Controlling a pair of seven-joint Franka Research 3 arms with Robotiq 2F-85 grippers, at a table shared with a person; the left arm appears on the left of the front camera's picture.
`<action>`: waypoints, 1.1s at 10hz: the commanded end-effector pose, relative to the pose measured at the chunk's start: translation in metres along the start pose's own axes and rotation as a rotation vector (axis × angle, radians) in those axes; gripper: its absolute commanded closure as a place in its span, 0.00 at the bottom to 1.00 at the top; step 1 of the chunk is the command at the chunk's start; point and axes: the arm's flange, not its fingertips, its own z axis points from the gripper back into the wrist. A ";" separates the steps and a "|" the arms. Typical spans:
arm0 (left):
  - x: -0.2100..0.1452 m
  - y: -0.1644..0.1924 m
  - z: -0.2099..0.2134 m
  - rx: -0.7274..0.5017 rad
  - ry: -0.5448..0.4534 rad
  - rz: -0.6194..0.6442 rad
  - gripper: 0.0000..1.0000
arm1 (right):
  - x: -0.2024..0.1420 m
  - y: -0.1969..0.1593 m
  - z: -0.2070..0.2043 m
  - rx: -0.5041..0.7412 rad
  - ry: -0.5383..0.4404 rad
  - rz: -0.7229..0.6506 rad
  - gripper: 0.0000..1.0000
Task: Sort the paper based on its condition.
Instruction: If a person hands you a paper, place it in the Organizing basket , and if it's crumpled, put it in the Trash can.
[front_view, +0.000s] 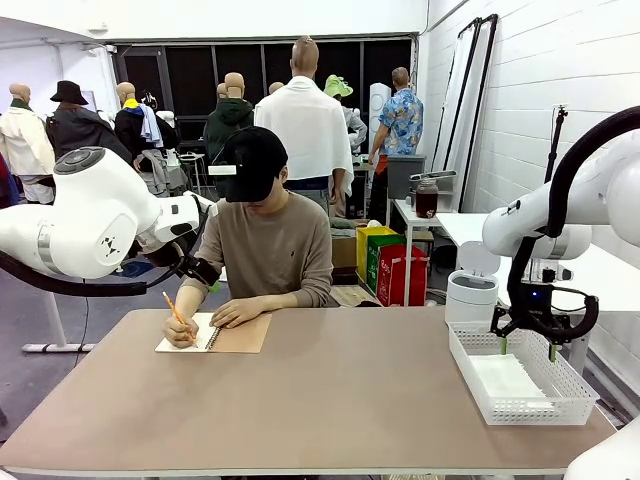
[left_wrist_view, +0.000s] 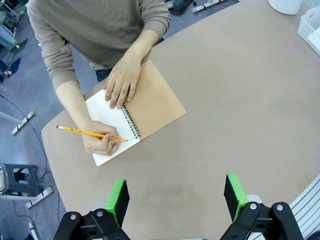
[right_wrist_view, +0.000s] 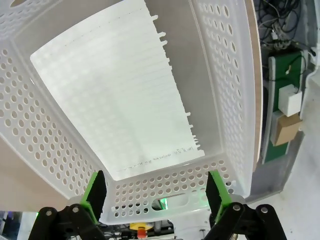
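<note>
The right gripper (front_view: 527, 348) hangs open and empty straight above the paper (right_wrist_view: 115, 95), which lies flat in the white basket (right_wrist_view: 225, 75), while the open left gripper (left_wrist_view: 177, 195) is nearer to the person's notebook (left_wrist_view: 155, 102).

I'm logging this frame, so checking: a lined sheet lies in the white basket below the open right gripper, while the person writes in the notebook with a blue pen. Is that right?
Not quite: the person writes with a yellow pencil, not a blue pen, as the left wrist view shows. The rest holds: the lined sheet lies in the white basket below the open right gripper.
</note>
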 end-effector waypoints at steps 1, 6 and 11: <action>-0.001 0.001 0.000 -0.001 0.000 0.001 0.00 | -0.001 0.000 -0.002 -0.001 0.005 0.010 0.00; -0.001 0.001 0.000 -0.001 0.000 0.001 0.00 | -0.011 0.007 0.022 0.010 -0.043 0.022 0.00; -0.001 0.001 0.000 -0.001 0.000 0.001 0.00 | -0.084 0.057 0.109 -0.006 -0.326 0.216 0.00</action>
